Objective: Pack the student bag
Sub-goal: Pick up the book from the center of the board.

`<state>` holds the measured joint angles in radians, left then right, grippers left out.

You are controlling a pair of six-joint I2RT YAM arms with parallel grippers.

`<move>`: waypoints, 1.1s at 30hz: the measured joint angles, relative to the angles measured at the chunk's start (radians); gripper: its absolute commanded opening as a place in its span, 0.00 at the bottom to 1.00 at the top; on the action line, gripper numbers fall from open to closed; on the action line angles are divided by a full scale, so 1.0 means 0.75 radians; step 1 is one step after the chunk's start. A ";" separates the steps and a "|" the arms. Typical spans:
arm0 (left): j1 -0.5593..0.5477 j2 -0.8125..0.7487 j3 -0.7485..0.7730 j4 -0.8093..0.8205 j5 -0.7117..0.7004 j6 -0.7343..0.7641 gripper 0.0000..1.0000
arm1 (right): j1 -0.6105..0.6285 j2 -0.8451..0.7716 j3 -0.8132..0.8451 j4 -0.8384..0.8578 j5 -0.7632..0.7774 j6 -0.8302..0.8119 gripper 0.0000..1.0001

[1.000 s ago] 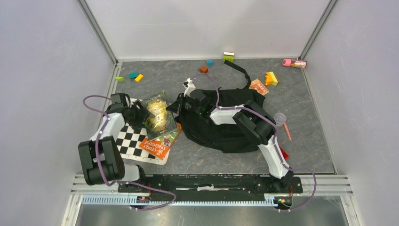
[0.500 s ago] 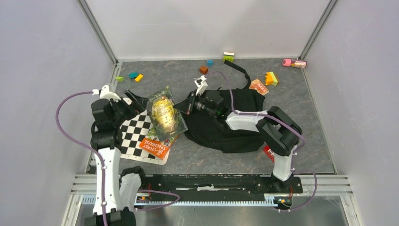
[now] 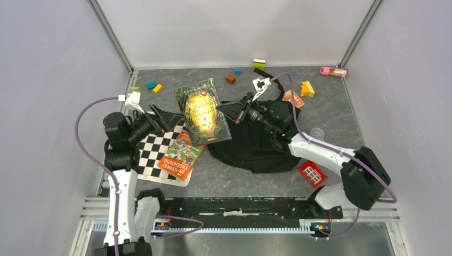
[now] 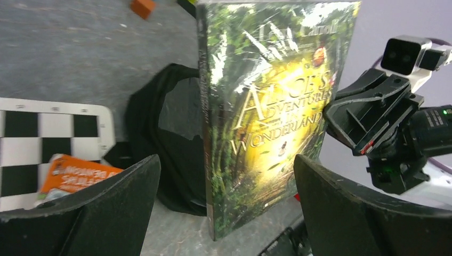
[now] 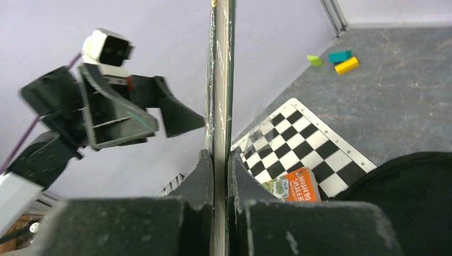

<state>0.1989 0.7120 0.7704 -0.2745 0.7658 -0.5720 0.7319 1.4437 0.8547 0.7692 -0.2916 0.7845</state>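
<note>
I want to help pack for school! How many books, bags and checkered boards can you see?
Books: 2 (Alice book, orange book)
Bags: 1 (black backpack)
Checkered boards: 1 (checkered board)
Total: 4

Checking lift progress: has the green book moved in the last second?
Yes. The book, clamped in the right gripper, has moved off the chessboard, up-view and rightward toward the brown block.
</note>
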 measured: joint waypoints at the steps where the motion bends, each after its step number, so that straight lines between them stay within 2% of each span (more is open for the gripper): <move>1: -0.018 0.015 0.000 0.025 0.032 -0.009 1.00 | 0.001 -0.033 -0.008 -0.001 -0.005 -0.004 0.00; 9: -0.137 0.057 0.002 0.158 0.216 -0.125 0.99 | 0.002 -0.227 -0.046 -0.002 -0.052 -0.020 0.00; 11: -0.166 0.054 0.001 0.235 0.260 -0.189 0.90 | 0.002 -0.249 -0.046 -0.001 -0.065 -0.020 0.00; 15: -0.212 0.030 -0.009 0.404 0.341 -0.328 0.81 | 0.002 -0.276 -0.054 0.002 -0.081 -0.015 0.00; 17: -0.228 0.016 -0.027 0.487 0.363 -0.392 0.72 | 0.002 -0.286 -0.068 0.010 -0.092 -0.002 0.00; 23: -0.242 0.041 -0.080 0.674 0.417 -0.561 0.68 | 0.002 -0.305 -0.069 0.051 -0.120 0.031 0.00; 24: -0.244 0.043 -0.084 0.691 0.422 -0.577 0.62 | 0.002 -0.308 -0.069 0.050 -0.123 0.032 0.00; 28: -0.271 0.044 -0.090 0.755 0.424 -0.638 0.26 | 0.003 -0.322 -0.069 0.053 -0.127 0.038 0.00; 32: -0.282 0.036 -0.098 0.837 0.439 -0.669 0.02 | 0.004 -0.347 -0.069 0.032 -0.114 0.039 0.01; 33: -0.282 0.029 -0.099 0.846 0.438 -0.670 0.02 | 0.004 -0.347 -0.069 0.024 -0.110 0.036 0.17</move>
<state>-0.0128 0.7338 0.6964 0.3603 1.0946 -1.0744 0.7349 1.1831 0.8028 0.7876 -0.3740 0.8112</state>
